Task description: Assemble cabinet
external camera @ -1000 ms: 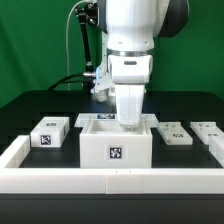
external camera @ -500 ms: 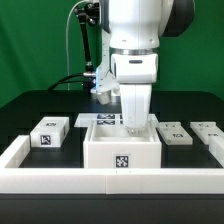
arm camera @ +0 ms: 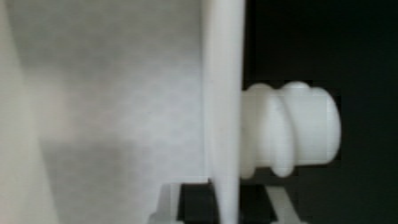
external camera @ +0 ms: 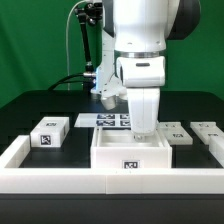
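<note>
The cabinet (external camera: 130, 152), a large open-topped white box with a tag on its front face, sits just behind the front rail. My gripper (external camera: 147, 127) reaches down from above and is shut on the box's back wall. In the wrist view that thin wall (arm camera: 222, 90) runs edge-on between my two dark fingers (arm camera: 194, 205), gripper (arm camera: 228, 205). A white ribbed round knob (arm camera: 297, 135) sticks out from the wall's outer side. The pads are hidden in the exterior view.
A small white tagged block (external camera: 50, 131) lies at the exterior view's left. Two more tagged blocks (external camera: 178, 133) (external camera: 210, 130) lie at the right. The marker board (external camera: 103, 119) lies behind the cabinet. The low white rail (external camera: 60, 181) edges the table's front and sides.
My gripper has moved toward the exterior view's right with the cabinet in its grip. The box now sits further right and lower, its front tag close to the rail.
</note>
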`<state>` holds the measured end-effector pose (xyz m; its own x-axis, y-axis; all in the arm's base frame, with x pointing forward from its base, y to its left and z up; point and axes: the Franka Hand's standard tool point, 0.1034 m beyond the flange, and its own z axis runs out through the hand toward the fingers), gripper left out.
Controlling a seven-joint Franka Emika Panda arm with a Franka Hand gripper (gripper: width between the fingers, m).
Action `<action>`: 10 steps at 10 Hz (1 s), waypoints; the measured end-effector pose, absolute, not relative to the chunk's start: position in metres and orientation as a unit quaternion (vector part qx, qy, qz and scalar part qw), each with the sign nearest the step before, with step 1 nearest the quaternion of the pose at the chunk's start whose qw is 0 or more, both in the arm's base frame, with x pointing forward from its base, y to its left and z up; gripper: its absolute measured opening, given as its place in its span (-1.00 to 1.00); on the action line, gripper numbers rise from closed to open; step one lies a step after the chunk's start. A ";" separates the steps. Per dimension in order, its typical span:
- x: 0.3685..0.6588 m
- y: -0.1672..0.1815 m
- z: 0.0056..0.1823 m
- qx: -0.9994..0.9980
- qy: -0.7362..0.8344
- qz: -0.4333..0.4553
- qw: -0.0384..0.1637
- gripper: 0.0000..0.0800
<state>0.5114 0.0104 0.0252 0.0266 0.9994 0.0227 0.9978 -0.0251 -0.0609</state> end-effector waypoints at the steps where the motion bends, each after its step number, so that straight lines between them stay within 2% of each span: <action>1: 0.514 0.025 0.025 -0.710 -0.703 0.008 0.028 -0.89; 4: 0.516 0.060 0.025 -0.703 -0.711 -0.001 0.031 -0.89; 8: 0.516 0.060 0.025 -0.705 -0.709 -0.001 0.031 -0.89; 10: 0.517 0.080 0.022 -0.699 -0.714 -0.002 0.036 -0.89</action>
<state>0.5168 0.0804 0.0224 -0.0194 0.9983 0.0542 0.9986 0.0220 -0.0483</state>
